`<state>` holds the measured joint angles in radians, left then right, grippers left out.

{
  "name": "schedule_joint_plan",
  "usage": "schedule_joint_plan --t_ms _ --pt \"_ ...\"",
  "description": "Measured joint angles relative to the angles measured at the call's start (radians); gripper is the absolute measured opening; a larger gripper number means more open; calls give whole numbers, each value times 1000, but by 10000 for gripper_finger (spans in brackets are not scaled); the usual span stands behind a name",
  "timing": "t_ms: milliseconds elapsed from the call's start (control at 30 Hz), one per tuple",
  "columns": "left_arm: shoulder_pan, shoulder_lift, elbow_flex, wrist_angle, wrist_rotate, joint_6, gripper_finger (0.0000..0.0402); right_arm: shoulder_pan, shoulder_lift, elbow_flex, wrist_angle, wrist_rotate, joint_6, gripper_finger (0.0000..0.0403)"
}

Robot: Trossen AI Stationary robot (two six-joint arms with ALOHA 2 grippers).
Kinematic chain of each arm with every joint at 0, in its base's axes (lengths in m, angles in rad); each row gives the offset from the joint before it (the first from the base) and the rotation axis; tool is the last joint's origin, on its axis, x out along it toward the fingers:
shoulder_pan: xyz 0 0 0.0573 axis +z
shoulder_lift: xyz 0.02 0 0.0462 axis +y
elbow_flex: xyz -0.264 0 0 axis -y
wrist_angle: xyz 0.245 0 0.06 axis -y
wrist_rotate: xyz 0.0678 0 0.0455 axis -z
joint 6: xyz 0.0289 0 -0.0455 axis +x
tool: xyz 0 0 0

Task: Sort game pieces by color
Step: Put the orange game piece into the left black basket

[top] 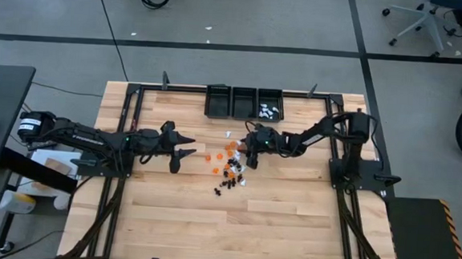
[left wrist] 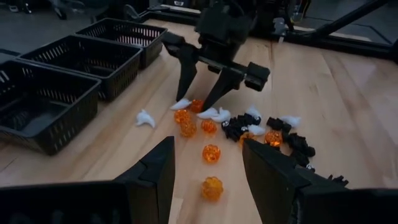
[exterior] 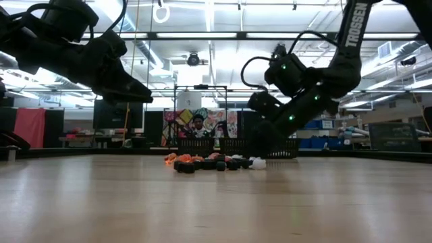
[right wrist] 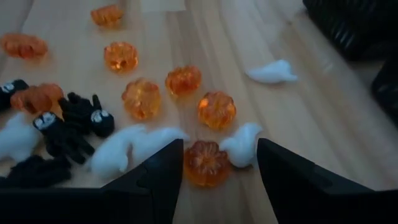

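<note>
1. My right gripper [right wrist: 219, 163] is down at the pile of game pieces [top: 230, 166] mid-table, jaws apart, straddling an orange pumpkin piece [right wrist: 207, 163] with a white piece [right wrist: 244, 144] touching it.
2. Step: picking; nothing held yet.
3. Next: close on one piece only, likely the orange, then carry to the bins [top: 245, 102] at the far edge.
4. My left gripper [top: 180, 150] waits just beside the pile, jaws apart, empty.
</note>
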<state>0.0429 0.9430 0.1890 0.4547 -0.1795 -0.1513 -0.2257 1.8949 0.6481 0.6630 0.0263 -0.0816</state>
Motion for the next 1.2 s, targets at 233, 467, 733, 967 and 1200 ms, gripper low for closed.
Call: schedule_joint_plan --t_ms 233,467,733,967,1200 --pt "-1 0 0 -4 0 6 167 -23 31 1 31 -92 10 208" --pt "-1 0 0 -31 0 8 167 -19 28 2 11 -143 -24 183" --pt "-1 0 0 -33 0 15 167 -21 26 4 -34 -153 -31 141" --pt "-1 0 0 -32 0 14 167 -19 0 4 -84 -142 -36 116" --pt "-1 0 0 3 0 24 167 -17 -110 -4 -261 -90 -53 116"
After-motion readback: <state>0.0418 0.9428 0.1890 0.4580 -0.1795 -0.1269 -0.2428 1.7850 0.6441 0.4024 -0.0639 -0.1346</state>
